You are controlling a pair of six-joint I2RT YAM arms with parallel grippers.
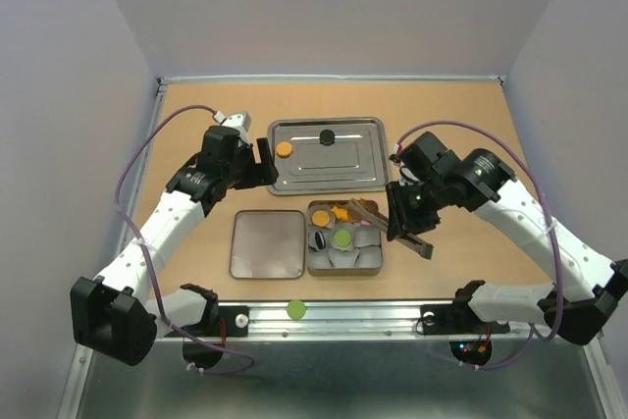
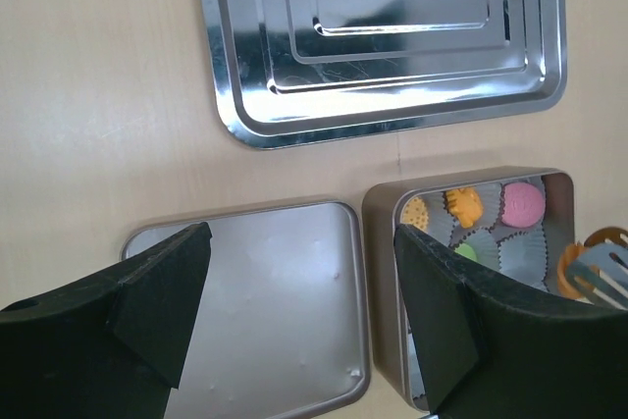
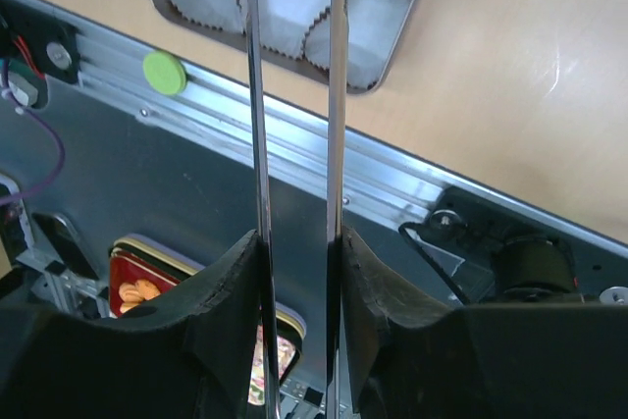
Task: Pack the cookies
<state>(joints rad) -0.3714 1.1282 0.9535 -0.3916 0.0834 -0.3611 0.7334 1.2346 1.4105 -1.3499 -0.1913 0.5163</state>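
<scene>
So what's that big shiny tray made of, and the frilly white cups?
The tray looks like polished metal: silvery, with mirror-like glints. The cups look like thin matte paper, judging by their crinkled pleats, though I can't be sure.

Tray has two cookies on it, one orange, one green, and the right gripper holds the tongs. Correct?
Not green: with the orange cookie on the tray lies a black cookie, per the top external view. The right gripper does hold the tongs.
</scene>
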